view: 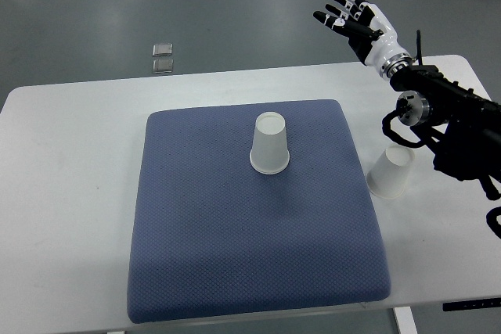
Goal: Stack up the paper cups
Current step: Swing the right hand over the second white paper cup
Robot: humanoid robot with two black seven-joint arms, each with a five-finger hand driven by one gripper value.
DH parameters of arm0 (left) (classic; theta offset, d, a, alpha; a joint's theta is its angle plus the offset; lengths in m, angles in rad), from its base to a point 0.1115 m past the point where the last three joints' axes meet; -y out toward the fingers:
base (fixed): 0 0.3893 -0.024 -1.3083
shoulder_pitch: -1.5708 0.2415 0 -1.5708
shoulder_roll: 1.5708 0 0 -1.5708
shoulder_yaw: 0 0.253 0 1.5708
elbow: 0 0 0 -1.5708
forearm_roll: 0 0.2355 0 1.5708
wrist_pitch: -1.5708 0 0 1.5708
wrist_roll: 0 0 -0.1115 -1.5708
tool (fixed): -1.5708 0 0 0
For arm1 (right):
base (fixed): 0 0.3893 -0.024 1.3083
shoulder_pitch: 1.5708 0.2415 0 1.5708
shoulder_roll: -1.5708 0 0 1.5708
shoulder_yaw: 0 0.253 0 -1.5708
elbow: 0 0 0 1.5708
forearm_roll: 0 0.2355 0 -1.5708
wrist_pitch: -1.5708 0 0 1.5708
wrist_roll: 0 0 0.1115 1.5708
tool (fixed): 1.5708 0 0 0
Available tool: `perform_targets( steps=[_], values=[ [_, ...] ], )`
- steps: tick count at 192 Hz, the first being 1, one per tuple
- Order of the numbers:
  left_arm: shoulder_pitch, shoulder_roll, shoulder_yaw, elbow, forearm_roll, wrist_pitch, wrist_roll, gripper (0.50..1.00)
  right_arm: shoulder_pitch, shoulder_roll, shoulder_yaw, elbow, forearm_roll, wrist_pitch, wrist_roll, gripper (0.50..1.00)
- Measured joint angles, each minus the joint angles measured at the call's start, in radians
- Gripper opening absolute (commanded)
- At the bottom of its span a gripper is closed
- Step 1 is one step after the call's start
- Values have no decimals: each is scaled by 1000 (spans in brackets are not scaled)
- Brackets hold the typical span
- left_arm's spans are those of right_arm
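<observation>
A white paper cup (270, 144) stands upside down on the blue cushion (235, 256), near its far middle. Another white paper cup (391, 171) sits upside down on the white table, just off the cushion's right edge and partly under my right forearm. My right hand (350, 12) is raised beyond the table's far edge, well above both cups and to the right of the one on the cushion, fingers spread and holding nothing. No left arm shows.
The white table (70, 193) carries the cushion across its middle. Two small clear squares (163, 57) lie on the grey floor beyond the table's far edge. The black right forearm (454, 123) crosses the table's right side.
</observation>
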Motion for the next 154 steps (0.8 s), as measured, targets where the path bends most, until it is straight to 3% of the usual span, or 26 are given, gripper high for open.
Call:
perform_targets(
  steps=[49,97,154],
  values=[
    [0,0,0,0,0,0,0,1000,155,-151,-277,92,-227,32,-7,907],
    [0,0,0,0,0,0,0,1000,288,-276,-550,225,-401,186,-5,901],
    [0,0,-1,0,0,0,0,1000,356,-438,-616,413,-841,291,-3,887]
  ],
)
